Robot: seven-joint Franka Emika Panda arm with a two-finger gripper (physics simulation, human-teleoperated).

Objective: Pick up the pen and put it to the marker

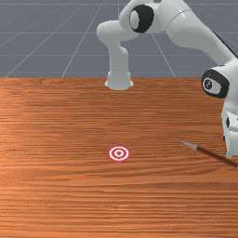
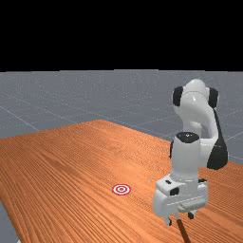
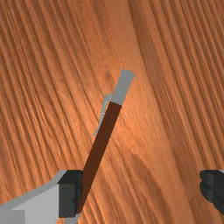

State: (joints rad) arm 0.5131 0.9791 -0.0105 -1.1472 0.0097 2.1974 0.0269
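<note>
The pen (image 1: 211,155) lies on the table (image 1: 60,195) at the front view's right, a brown barrel with grey ends, and runs on out past that view's right edge. Its pointed grey end is turned to the front view's left and a little to the far side; from there the barrel slants nearer as it goes right. The marker (image 1: 119,153), a small flat disc of red and white rings, sits in the middle of the front view, well apart from the pen, off to the left of the pointed end. The arm (image 1: 179,25) rises from its base (image 1: 119,76) at the far side of the table and bends over to the front view's right, where the hand hangs down over the pen. In the far view the gripper (image 2: 180,218) is low over the table, to the right of the marker and nearer than it, and the pen comes out from between the jaws toward the near side. The jaws are spread wide and pinch nothing. In the wrist view the barrel runs close along one jaw, with a broad gap over to the other; whether it touches the close one, I cannot tell. The blunt grey end reaches out ahead of the jaws, and the thin clip (image 3: 107,97) lies along the barrel on the side of the closer jaw.
</note>
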